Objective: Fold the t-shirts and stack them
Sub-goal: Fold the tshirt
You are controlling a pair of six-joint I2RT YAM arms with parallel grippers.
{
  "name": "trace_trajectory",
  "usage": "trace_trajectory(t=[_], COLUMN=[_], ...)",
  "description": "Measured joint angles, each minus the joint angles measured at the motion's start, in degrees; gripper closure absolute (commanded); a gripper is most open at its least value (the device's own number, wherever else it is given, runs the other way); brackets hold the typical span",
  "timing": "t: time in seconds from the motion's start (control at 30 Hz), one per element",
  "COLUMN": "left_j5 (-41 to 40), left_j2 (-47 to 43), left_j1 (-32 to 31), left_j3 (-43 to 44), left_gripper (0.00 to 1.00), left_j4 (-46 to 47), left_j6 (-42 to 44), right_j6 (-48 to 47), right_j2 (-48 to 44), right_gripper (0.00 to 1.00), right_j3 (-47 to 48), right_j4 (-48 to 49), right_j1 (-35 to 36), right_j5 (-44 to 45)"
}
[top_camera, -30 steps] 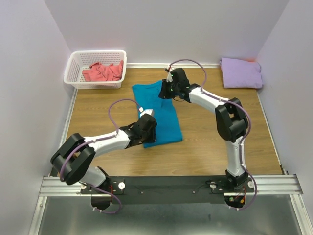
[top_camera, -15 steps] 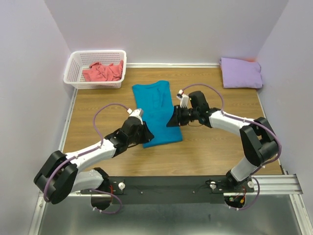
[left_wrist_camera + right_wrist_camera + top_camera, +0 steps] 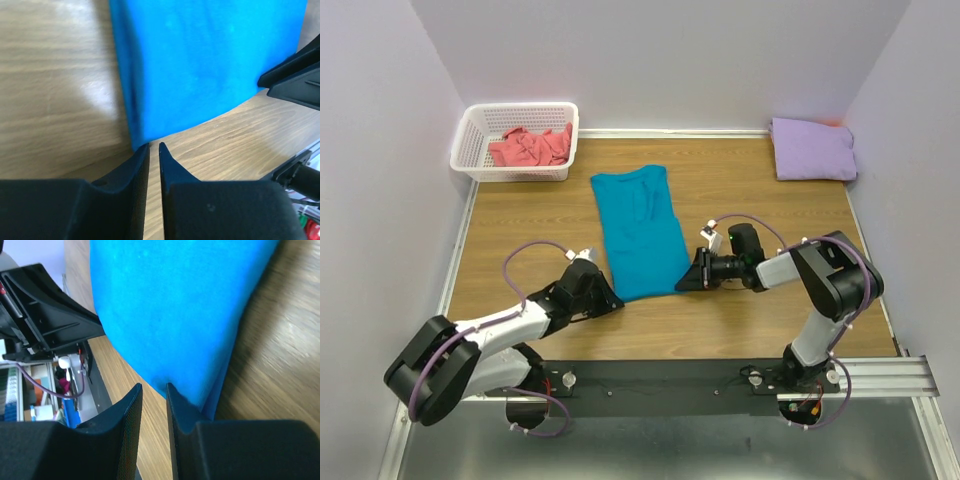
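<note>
Teal cloth fills part of both my wrist views. The teal shirt (image 3: 638, 232) lies flat as a long narrow strip down the middle of the tabletop (image 3: 520, 230), neck end toward the far edge and hem toward the near edge.

My left gripper (image 3: 611, 299) sits low at the hem's left corner and my right gripper (image 3: 684, 283) at its right corner. The left has its jaws drawn in to a thin slit and the right has its jaws part open, with the tips right at the cloth. I can tell from both wrist views that no cloth is pinched between them and that the tips are only at the edge.

The lavender shirt (image 3: 812, 148) sits folded in the far right corner. The coral shirt (image 3: 528, 146) is crumpled in the basket (image 3: 468, 140) at the far left corner.

I judge the teal shirt to be light, limp and thin, with no stiffness to help me. It will sag between two holds, and its stacked layers can slip apart if I catch only the top one. On smooth wood it will likely slide rather than resist, so a push at the edge may just shove it away.

The two hem corners look like the right places to take it. I would get a finger under every layer there, then carry both corners level so the fold comes out square.
</note>
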Motion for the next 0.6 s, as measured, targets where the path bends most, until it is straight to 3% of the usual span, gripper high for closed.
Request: trace_trajectory(t=[0.1,0.3,0.4,0.5,0.6], left_j5=[-0.17,-1.53,-3.93,-5.99,-8.13], left_j2=[-2.99,-12.17,-16.06,-17.88,-17.81], left_j1=[0.09,0.09,0.15,0.42,0.68], left_j3=[-0.81,-0.26,1.31,3.32,5.77], left_gripper=[0.79,0.69,0.58,0.52,0.4], left_j4=[-1.92,-6.51,-8.7,-10.4,-12.24], left_j6=[-1.07,-1.92,-2.01,-1.53,-0.9], right_j6=[1.49,4.7,7.23,9.81,11.72], right_j2=[-0.9,-9.57,-12.52,-10.97,-3.74], right_gripper=[0.66,0.63,0.62,0.62,0.62], right_j3=[-1.31,-1.79,0.48,3.58,7.93], right_j4=[1.57,0.74,1.88,4.9,9.31], right_j1=[-0.33,0.35,2.78,6.91,11.63], right_j5=[0.02,0.07,0.11,0.07,0.37])
